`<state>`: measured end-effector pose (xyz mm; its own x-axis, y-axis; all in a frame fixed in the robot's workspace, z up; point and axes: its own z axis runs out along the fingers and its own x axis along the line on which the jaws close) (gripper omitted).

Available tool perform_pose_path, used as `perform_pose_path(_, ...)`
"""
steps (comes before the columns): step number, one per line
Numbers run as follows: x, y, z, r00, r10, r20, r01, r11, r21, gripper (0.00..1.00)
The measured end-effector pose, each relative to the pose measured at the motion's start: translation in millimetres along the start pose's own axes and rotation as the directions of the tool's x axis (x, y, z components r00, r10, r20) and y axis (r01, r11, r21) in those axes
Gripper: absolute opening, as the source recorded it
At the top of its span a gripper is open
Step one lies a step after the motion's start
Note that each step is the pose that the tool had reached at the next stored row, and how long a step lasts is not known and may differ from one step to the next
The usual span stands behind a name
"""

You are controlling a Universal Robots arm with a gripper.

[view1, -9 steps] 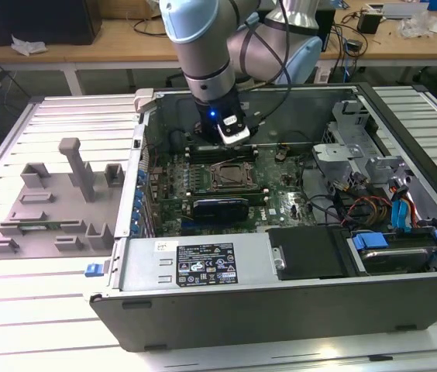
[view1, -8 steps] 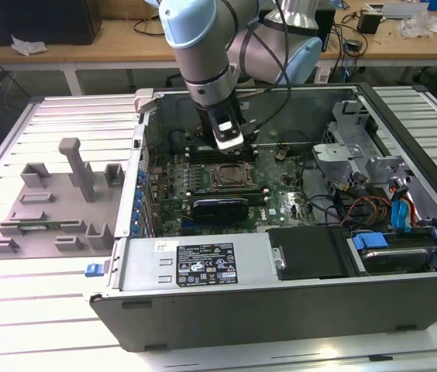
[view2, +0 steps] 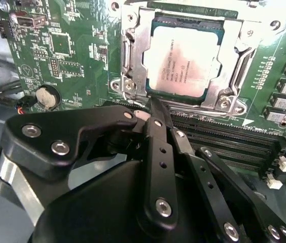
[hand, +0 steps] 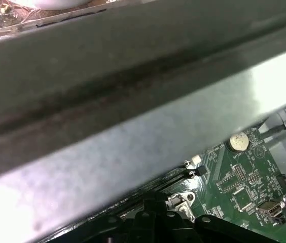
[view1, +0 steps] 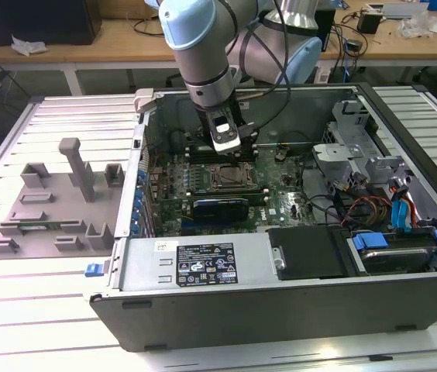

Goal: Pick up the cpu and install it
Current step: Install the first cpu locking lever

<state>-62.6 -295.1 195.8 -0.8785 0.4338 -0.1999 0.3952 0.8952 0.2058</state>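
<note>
Already one cpu [view2: 183, 61] sits in one socket [view2: 133, 76].

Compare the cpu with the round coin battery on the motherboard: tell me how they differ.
Shape: the cpu is a flat square; the coin battery is a small round disc.
Size: the cpu is clearly larger than the battery.
Seat: the cpu lies inside a metal socket frame; the battery sits in a dark round holder.
Surface: the cpu's top carries print; no print can be made out on the battery.
Both are silvery metal, lying flat on the green motherboard.
</note>
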Motion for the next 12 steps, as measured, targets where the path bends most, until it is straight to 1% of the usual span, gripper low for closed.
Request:
perform_pose_path(4, -0.3, 0.4, -1.2, 1.0000, 0.000, 0.0005, 0.000, 1.0000, -0.0004, 0.11)
perform_pose_path(12, -3.2, 3.2, -15.1, 1.0000, -0.002, 0.0027, 0.002, 1.0000, 0.0058, 0.11)
